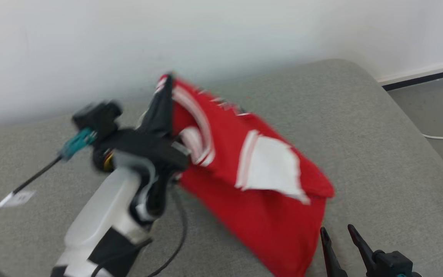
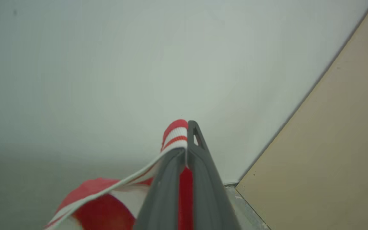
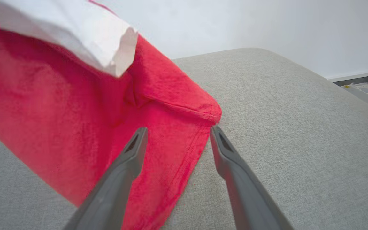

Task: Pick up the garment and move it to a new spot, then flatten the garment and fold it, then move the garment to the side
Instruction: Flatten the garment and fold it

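1. The garment (image 1: 252,184) is red knit cloth with a white panel and a ribbed trim of white and red stripes. It is soft and creased, and part of it is folded over itself.
2. The left gripper (image 1: 166,82) has its two dark fingers pressed together on the striped trim, pinching it. It holds this end up, at the far left of the garment, in front of the plain white wall (image 1: 90,46).
3. From there the garment hangs down toward the near right. Its lower part seems to reach the grey cushion (image 1: 379,134), which has a coarse woven surface and a rounded edge.
4. The right gripper (image 1: 337,229) is at the near right with its fingers spread and nothing between the pads. In the right wrist view the stitched hem of the garment lies just beyond the fingertips. I cannot tell if they touch it.
5. A thin black cable (image 1: 33,179) with a white tag runs from the left arm over the cushion.
6. The head view is blurred around the left arm.
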Available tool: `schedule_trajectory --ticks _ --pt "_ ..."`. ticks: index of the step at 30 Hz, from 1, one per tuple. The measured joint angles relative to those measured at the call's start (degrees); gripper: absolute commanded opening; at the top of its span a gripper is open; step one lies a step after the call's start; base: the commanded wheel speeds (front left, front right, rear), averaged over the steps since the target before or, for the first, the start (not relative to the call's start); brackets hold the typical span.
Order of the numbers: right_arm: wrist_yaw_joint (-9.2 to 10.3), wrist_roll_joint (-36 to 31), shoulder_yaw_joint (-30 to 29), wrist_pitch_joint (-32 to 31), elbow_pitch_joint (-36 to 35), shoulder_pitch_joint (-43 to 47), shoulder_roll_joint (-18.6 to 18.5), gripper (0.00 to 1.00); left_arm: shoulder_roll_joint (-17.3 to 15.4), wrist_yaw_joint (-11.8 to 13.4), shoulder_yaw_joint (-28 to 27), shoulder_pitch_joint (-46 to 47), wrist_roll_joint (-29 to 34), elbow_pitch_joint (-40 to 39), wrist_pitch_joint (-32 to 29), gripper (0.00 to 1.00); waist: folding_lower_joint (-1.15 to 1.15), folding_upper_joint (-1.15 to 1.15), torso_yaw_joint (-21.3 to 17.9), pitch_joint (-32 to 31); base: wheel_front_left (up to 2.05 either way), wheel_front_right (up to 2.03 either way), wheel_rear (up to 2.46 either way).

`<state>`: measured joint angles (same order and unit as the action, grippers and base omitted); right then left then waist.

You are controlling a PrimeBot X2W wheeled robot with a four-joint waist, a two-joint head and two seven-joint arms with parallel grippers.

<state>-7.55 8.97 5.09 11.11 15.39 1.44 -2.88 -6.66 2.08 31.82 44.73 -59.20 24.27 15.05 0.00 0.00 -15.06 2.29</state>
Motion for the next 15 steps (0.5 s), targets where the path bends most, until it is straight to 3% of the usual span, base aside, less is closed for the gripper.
schedule_trajectory --ticks 5,13,15 --pt "0.00 -0.5 0.3 -0.4 -0.3 -0.2 0.0 1.00 -3.8 1.1 -5.2 -8.8 3.2 5.9 0.0 0.00 0.00 0.00 1.5 0.8 0.00 0.00 0.00" --pt "0.00 -1.3 1.0 -1.2 -1.6 -0.9 0.0 1.00 -5.9 1.0 -14.2 -12.6 6.8 11.8 0.0 0.00 0.00 0.00 2.7 2.1 0.00 0.00 0.00" --pt "0.00 -1.4 1.1 -1.5 -1.8 -1.0 0.0 1.00 -6.0 2.1 -16.9 -13.3 8.6 12.0 0.0 0.00 0.01 0.00 2.8 2.3 0.00 0.00 0.00"
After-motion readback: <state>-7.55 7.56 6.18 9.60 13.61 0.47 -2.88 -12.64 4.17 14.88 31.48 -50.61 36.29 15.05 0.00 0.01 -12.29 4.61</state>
